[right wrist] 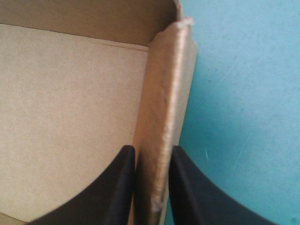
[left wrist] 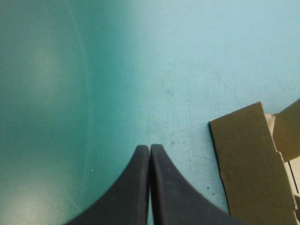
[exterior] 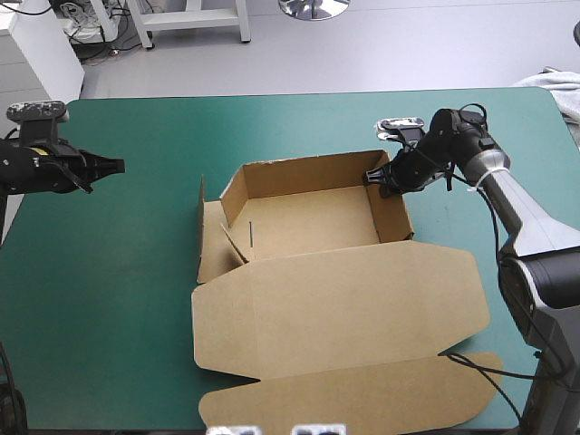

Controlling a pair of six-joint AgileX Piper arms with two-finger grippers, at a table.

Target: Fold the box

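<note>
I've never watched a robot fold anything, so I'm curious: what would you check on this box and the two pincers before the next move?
1. Right pincer opening around the right wall of the box: ok.
2. Right wall upright: ok.
3. Left pincer shut, clear of the box: ok.
4. Left flap tucked in: not ok, it stands loose.
5. Lid lying flat: ok.
6. Right wall locked in place: cannot tell.

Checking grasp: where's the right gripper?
In the high view, the right gripper is at the far-right corner of the box, opening around its right wall.
</note>
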